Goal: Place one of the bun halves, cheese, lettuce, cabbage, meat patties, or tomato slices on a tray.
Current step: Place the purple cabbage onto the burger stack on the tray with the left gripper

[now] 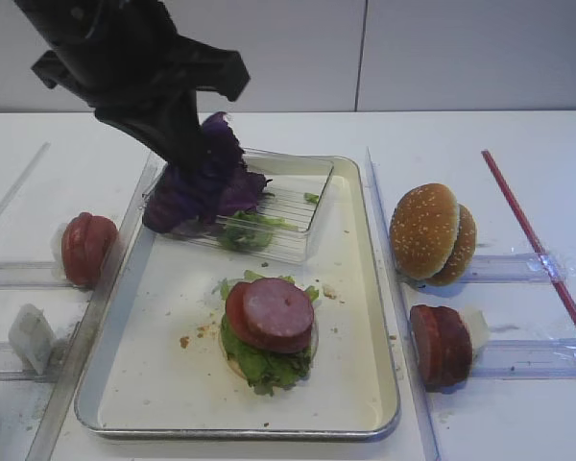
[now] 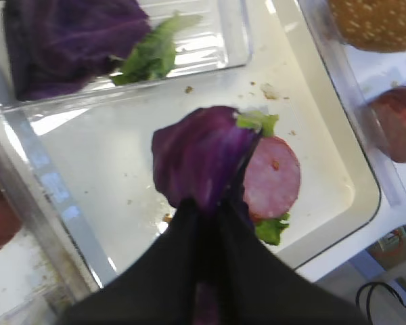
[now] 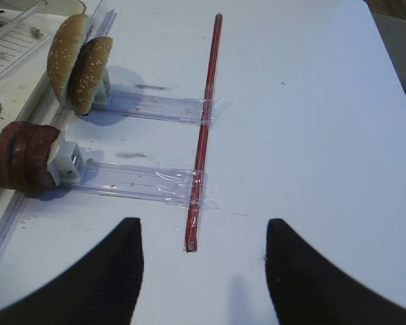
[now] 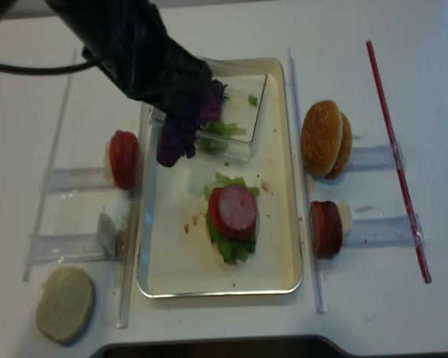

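A: What does the left tool (image 2: 206, 203) have?

B: Its jaws are pinched tight on the cabbage (image 2: 199, 159), which hangs from the tips above the tray (image 1: 365, 317).

A: And the stack (image 1: 269, 331) of lettuce and meat?

B: Beyond the leaf, toward the tray's near edge. The leaf's long axis slants across the tips. The right tool (image 3: 203, 271) stands open over the bench, holding nothing, farther off.

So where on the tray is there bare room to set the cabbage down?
Bare tray floor lies left of the stack, along the near rim and down the right side. The far end is crowded by the clear box. The left end effector holds the cabbage.
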You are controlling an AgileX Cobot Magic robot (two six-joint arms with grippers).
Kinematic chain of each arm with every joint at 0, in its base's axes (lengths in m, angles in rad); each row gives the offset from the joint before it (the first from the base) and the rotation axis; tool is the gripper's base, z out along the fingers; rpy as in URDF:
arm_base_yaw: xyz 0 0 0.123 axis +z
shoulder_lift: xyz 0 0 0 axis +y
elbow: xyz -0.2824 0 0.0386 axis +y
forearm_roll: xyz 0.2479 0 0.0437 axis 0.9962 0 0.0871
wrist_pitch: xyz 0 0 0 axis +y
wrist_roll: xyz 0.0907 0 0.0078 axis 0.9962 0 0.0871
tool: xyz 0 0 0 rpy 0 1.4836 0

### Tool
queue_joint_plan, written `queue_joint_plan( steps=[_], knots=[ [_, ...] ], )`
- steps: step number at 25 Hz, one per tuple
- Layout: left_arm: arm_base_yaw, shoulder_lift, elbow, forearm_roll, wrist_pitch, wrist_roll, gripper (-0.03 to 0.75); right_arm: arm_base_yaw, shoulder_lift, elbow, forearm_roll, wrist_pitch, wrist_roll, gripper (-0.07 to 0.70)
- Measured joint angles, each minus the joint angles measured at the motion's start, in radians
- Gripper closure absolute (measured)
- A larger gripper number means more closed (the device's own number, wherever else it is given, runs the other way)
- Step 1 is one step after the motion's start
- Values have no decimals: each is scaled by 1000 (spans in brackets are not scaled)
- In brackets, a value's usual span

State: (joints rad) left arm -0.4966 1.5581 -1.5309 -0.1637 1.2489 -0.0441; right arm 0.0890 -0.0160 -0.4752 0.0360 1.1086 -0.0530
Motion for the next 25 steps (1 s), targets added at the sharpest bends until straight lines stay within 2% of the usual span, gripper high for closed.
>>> queue_joint_plan(
  steps=[5, 9, 15, 25],
  knots=[
    [-112, 2, 6, -4, 0, -2, 700, 0, 0, 0, 0, 0, 0, 204],
    [-159, 48, 6, 12, 0, -6, 700, 0, 0, 0, 0, 0, 0, 204],
    [-177, 172, 6, 91, -8, -31, 700, 0, 0, 0, 0, 0, 0, 204],
    [-179, 209, 2, 69, -16, -35, 700, 0, 0, 0, 0, 0, 0, 203]
  ],
)
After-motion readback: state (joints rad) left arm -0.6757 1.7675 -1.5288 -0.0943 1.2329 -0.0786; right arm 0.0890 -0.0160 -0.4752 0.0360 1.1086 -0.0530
